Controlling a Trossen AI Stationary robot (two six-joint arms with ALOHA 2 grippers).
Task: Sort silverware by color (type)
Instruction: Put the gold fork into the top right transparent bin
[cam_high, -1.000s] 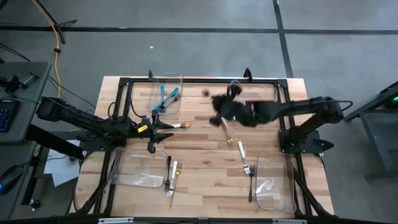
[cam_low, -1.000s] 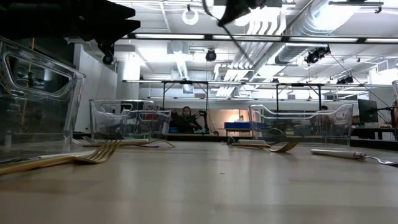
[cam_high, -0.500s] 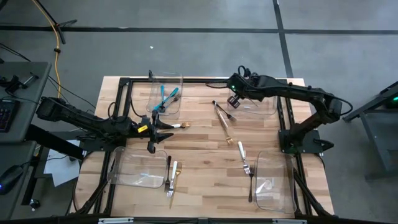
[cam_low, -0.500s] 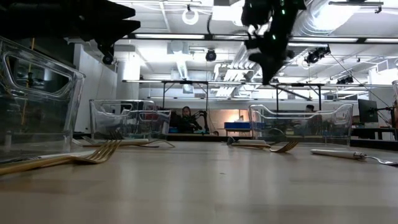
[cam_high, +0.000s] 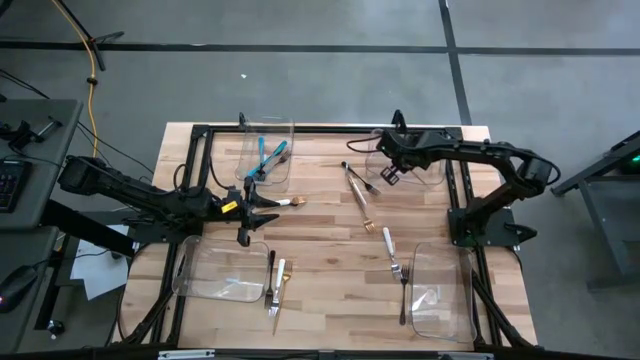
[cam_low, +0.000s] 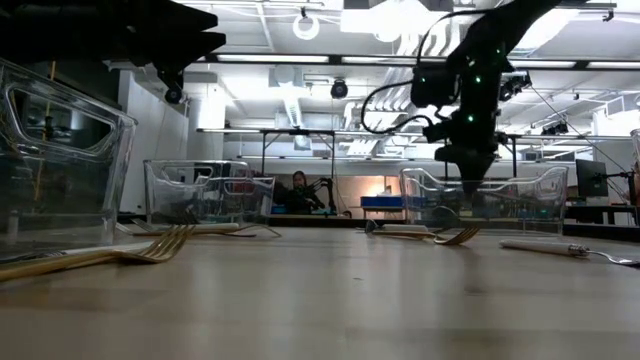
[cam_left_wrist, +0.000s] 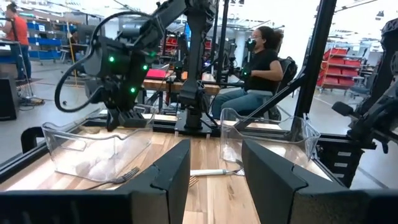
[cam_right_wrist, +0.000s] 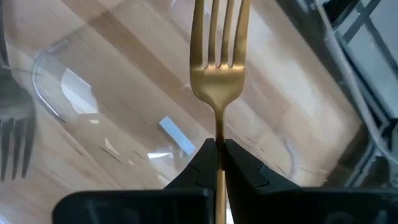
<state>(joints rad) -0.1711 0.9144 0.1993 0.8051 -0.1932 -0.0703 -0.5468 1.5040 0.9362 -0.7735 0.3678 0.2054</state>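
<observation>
My right gripper (cam_high: 388, 173) hangs over the far right clear bin (cam_high: 418, 170), shut on a gold fork (cam_right_wrist: 217, 68) held roughly level. In the low view it (cam_low: 470, 165) stands just above that bin's rim (cam_low: 485, 178). My left gripper (cam_high: 252, 211) waits open near the table's left side, with a white-handled fork (cam_left_wrist: 214, 172) lying flat on the wood ahead of its fingers. Teal utensils (cam_high: 266, 155) lie in the far left bin. Other forks (cam_high: 357, 186) (cam_high: 392, 255) (cam_high: 276, 283) lie flat on the table. My right gripper pinches the gold fork's handle (cam_right_wrist: 218, 134) just behind the tined head, between its two fingers (cam_right_wrist: 202, 162). The fingers come from above and point across the fork. The fork is lifted clear and held roughly level over the bin.
Clear bins stand near left (cam_high: 222, 270) and near right (cam_high: 442, 290); a dark utensil (cam_high: 404, 300) lies beside the near right one. A black frame (cam_high: 320, 130) edges the table. A seated person (cam_left_wrist: 261, 68) is in the room beyond.
My right gripper has swung from over the table's middle toward the far right and come down over the far right bin, its wrist turning on the way. The forks on the table have stayed put.
</observation>
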